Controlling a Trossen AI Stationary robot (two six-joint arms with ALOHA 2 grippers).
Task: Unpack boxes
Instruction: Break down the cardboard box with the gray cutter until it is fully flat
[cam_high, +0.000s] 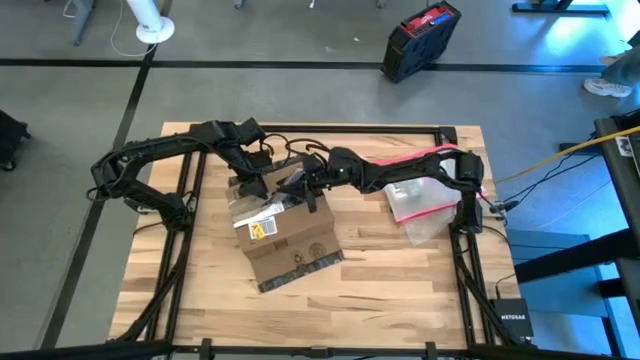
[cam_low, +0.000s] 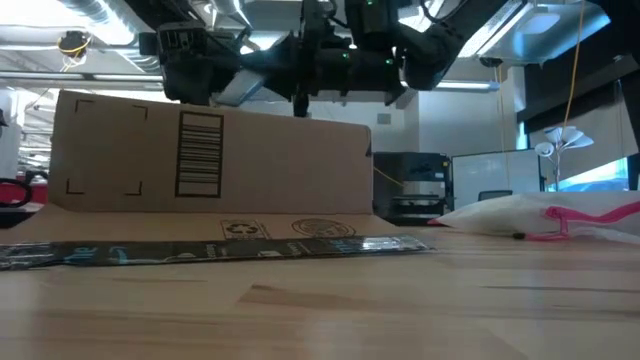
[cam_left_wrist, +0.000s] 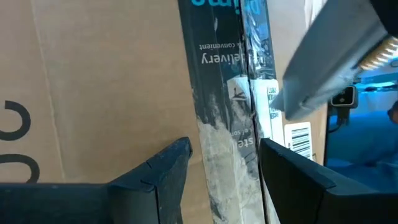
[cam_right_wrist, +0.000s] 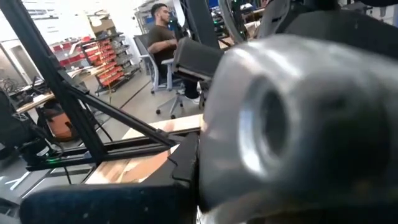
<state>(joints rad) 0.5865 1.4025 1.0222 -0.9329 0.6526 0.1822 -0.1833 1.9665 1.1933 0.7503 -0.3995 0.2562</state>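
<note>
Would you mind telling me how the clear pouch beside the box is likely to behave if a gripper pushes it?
The pouch looks soft and slumped in the low view, so it would probably crumple rather than slide as one piece. Its glossy film may be slippery on the table. It seems light, unlike the stiffer box.

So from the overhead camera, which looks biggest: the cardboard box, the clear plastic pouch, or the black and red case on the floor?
1. Cardboard box, clearly largest.
2. Clear plastic pouch.
3. Black and red case.

The pouch and case look close in size, and an arm partly hides the pouch, so their order is unsure.
</note>
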